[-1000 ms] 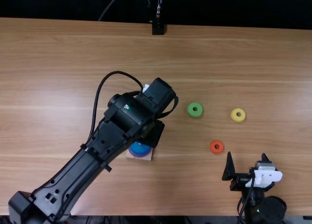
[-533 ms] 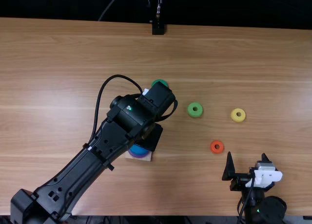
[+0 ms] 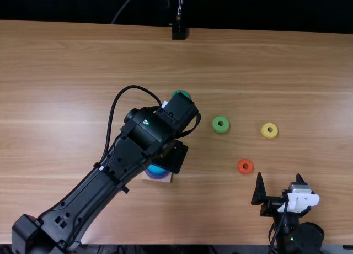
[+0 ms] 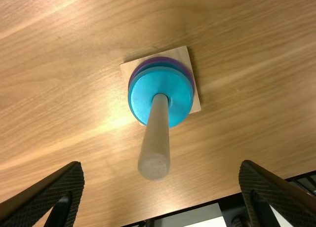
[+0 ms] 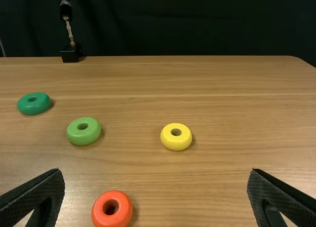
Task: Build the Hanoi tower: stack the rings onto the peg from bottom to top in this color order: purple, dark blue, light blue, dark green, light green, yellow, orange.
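In the top view my left gripper [image 3: 173, 156] is over the peg's base [image 3: 167, 178], its fingertips hidden. In the left wrist view, the open left gripper [image 4: 161, 165] has the pale peg [image 4: 157, 138] between its spread fingers, untouched. Around the peg lie the light blue ring [image 4: 173, 96], a dark blue edge below it and the purple ring [image 4: 137, 72] lowest. My right gripper [image 3: 279, 179] stands open at the near right; from its wrist, the right gripper [image 5: 156, 172] holds nothing. Loose rings: dark green [image 3: 181, 93], light green [image 3: 220, 124], yellow [image 3: 269, 130], orange [image 3: 245, 166].
The left forearm [image 3: 105, 186] stretches diagonally over the left part of the wooden table [image 3: 276, 66]. A small black stand [image 3: 178, 32] is at the far edge, before a dark curtain.
The left arm has shifted slightly toward the near edge, uncovering the dark green ring behind it, and its gripper has turned a little. The right arm and the loose rings are unmoved.
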